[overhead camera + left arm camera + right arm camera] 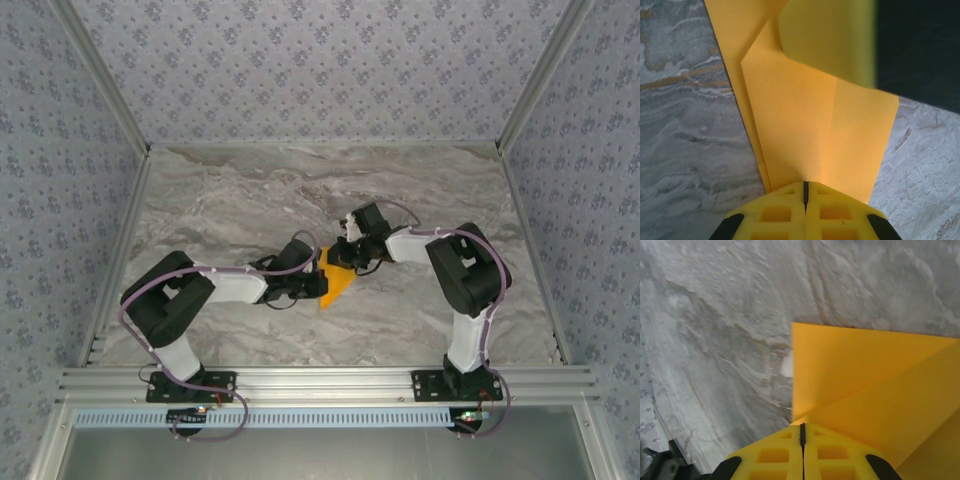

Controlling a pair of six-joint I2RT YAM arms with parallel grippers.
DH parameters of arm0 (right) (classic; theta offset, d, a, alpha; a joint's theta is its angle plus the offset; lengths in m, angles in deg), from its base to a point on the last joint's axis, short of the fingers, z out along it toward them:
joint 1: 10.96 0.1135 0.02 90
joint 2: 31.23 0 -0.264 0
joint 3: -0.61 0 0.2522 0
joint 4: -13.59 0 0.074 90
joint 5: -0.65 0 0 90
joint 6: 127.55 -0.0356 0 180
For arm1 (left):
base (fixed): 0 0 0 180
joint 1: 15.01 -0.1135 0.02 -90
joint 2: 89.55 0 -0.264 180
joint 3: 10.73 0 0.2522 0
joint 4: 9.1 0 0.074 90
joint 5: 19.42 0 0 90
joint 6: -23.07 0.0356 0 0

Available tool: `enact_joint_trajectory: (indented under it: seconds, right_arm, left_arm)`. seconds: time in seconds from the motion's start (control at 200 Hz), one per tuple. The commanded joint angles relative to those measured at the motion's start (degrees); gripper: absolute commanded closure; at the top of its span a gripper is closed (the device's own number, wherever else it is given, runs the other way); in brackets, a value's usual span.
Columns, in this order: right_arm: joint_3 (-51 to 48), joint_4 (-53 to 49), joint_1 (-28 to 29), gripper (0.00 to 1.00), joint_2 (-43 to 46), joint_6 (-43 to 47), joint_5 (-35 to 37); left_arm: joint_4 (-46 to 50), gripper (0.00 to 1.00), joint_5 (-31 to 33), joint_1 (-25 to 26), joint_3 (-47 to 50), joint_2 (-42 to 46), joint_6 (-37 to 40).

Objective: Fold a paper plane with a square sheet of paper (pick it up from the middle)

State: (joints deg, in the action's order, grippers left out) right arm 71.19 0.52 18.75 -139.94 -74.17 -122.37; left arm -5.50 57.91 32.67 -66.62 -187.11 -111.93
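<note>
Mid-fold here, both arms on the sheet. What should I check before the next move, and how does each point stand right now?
1. Left claw shut: ok, fingers together, tips at the orange paper.
2. Right claw shut: ok, tips at a folded corner.
3. Paper pinched rather than only pressed: cannot tell for either claw.
4. Paper lying on the table, away from its edges: ok.
5. Claws clear of each other: cannot tell; they sit very close in the top view.
6. Plane finished: not ok, still a broad creased triangle.
</note>
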Motion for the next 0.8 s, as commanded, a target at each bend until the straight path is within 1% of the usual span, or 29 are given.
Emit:
enact_joint_trajectory:
  seconds: [0.0, 0.165, 0.18, 0.23, 0.355, 0.405, 0.595, 0.794]
  right_arm:
    - [-0.5, -0.1, -1.0, 0.92, -1.8, -0.3, 0.5]
    - [-0.4, -2.4, -1.1, 0.93, -3.3, 0.1, 2.8]
    - [-0.5, -2.5, -1.1, 0.93, -3.4, 1.8, 3.1]
    - [-0.7, -3.0, -1.0, 0.93, -3.7, 2.1, 3.7]
    - [-1.0, -3.2, -1.1, 0.92, -4.4, 2.5, 4.3]
    - [-1.0, -3.3, -1.1, 0.93, -4.6, 2.5, 4.5]
    - [-0.8, -3.4, -1.0, 0.93, -5.1, 2.4, 4.6]
    - [-0.9, -3.4, -0.9, 0.93, -5.2, 2.6, 4.1]
  left_arm:
    - [5.3, 1.0, -0.6, 0.4, 1.8, 1.8, 1.5]
    - [5.3, 1.0, -0.7, -0.1, 0.2, 4.8, 1.8]
    - [5.2, 1.0, -0.6, -0.2, 0.1, 5.3, 1.7]
    - [4.9, 1.0, 0.3, -0.4, -0.2, 7.3, 1.3]
    - [5.4, 0.89, 3.9, -0.7, -0.9, 11.9, 0.3]
    - [5.2, 0.88, 4.1, -0.8, -1.1, 12.6, 0.1]
    - [2.8, 0.88, 0.8, -0.8, -1.4, 9.4, -1.9]
    - [-1.3, 0.89, -5.3, -0.8, -2.1, 3.4, -4.9]
